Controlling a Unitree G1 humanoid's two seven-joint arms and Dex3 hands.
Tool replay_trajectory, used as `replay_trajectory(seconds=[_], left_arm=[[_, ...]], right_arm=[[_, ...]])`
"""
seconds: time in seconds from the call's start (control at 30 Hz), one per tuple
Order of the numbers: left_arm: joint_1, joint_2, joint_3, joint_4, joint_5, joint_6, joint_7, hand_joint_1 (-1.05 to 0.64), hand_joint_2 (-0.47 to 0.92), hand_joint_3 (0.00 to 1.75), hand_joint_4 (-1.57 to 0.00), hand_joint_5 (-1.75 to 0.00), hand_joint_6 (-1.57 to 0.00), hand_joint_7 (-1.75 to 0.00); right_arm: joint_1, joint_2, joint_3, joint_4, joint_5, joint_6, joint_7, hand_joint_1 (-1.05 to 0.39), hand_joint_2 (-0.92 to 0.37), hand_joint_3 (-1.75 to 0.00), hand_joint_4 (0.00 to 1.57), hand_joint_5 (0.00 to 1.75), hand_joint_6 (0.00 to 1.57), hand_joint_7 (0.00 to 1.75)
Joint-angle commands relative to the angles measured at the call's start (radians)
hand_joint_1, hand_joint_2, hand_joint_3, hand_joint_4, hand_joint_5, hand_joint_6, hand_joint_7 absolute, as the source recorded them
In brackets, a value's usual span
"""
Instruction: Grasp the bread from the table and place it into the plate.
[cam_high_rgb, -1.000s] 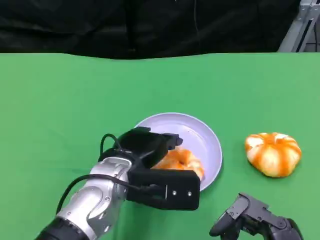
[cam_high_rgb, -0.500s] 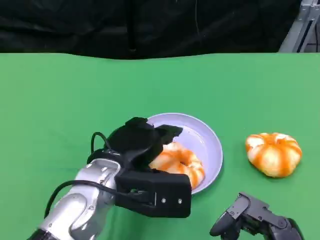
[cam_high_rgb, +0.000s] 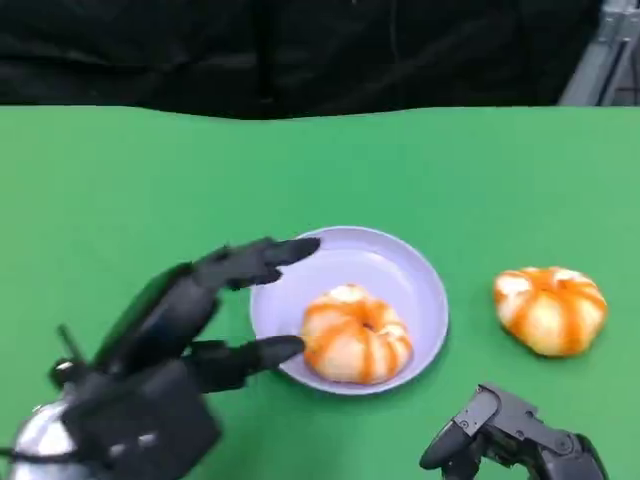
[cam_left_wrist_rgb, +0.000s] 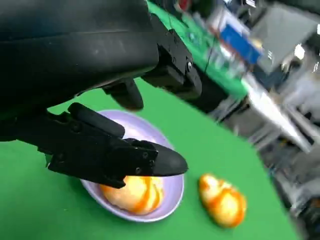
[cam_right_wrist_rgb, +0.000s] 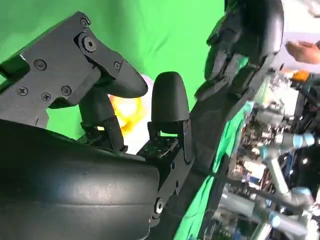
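- A striped orange bread (cam_high_rgb: 354, 335) is sitting inside the lavender plate (cam_high_rgb: 405, 270) on the green table (cam_high_rgb: 120, 190).
- The left hand (cam_high_rgb: 190, 320) is hovering at the plate's near-left rim, fingers spread wide and gripping nothing.
- The right hand (cam_high_rgb: 510, 445) is held still above the table's near edge, fingers curled, holding nothing.
- A second bread (cam_high_rgb: 549, 307) is lying on the cloth, well apart from the plate.

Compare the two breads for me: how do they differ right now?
The bread in the plate lies inside the lilac plate; the bread on the table sits straight on the green table, to the plate's right. The plate one lies just beyond the open left hand's fingertips; the table one is nearer the right hand, untouched. Both are round, orange-and-white striped buns of similar size.
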Motion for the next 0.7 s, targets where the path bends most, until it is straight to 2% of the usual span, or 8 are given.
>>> replay_trajectory(seconds=[0.03, 0.33, 0.37, 0.43, 0.47, 0.53, 0.63, 0.7], left_arm=[[0.002, 0.01, 0.01, -0.003, -0.022, -0.03, -0.013, -0.36, 0.92, 0.25, -0.34, -0.98, -0.58, -0.27], [0.002, 0.01, 0.01, -0.001, -0.023, -0.034, -0.013, -0.35, 0.92, 0.25, -0.33, -0.99, -0.58, -0.28], [0.13, -0.038, 0.067, -0.033, -0.119, -0.074, 0.023, -0.35, 0.92, 0.25, -0.33, -0.99, -0.58, -0.28], [0.294, -0.102, 0.139, -0.067, -0.248, -0.135, 0.061, -0.01, 0.56, 1.1, -0.73, -1.54, -0.77, -1.17], [0.329, -0.117, 0.156, -0.074, -0.276, -0.15, 0.064, 0.03, 0.49, 1.26, -0.78, -1.62, -0.79, -1.32], [0.336, -0.124, 0.162, -0.076, -0.284, -0.157, 0.054, 0.07, 0.42, 1.4, -0.82, -1.68, -0.8, -1.44], [0.348, -0.143, 0.168, -0.049, -0.304, -0.181, 0.042, 0.08, 0.41, 1.44, -0.83, -1.69, -0.8, -1.47], [0.356, -0.162, 0.168, -0.008, -0.331, -0.212, 0.032, 0.04, 0.37, 1.49, -0.87, -1.74, -0.82, -1.61]], right_arm=[[0.008, -0.007, -0.005, -0.003, 0.005, 0.004, -0.003, -0.15, -0.4, -1.31, 0.67, 1.7, 0.66, 1.46], [0.008, -0.006, -0.006, -0.003, 0.005, 0.004, -0.002, -0.15, -0.4, -1.31, 0.67, 1.7, 0.66, 1.46], [0.005, -0.014, -0.016, -0.001, 0.009, -0.005, 0.0, -0.15, -0.4, -1.31, 0.67, 1.7, 0.66, 1.46], [0.0, -0.024, -0.031, 0.002, 0.02, -0.015, 0.005, -0.14, -0.4, -1.32, 0.68, 1.69, 0.66, 1.45], [0.0, -0.026, -0.035, 0.002, 0.023, -0.017, 0.007, -0.14, -0.4, -1.32, 0.68, 1.69, 0.66, 1.45], [0.0, -0.026, -0.036, 0.003, 0.025, -0.018, 0.009, -0.13, -0.4, -1.33, 0.69, 1.68, 0.66, 1.45], [0.0, -0.031, -0.041, 0.004, 0.03, -0.022, 0.01, -0.13, -0.39, -1.33, 0.69, 1.68, 0.66, 1.45], [0.002, -0.036, -0.047, 0.005, 0.036, -0.026, 0.013, -0.13, -0.39, -1.33, 0.69, 1.67, 0.66, 1.45]])
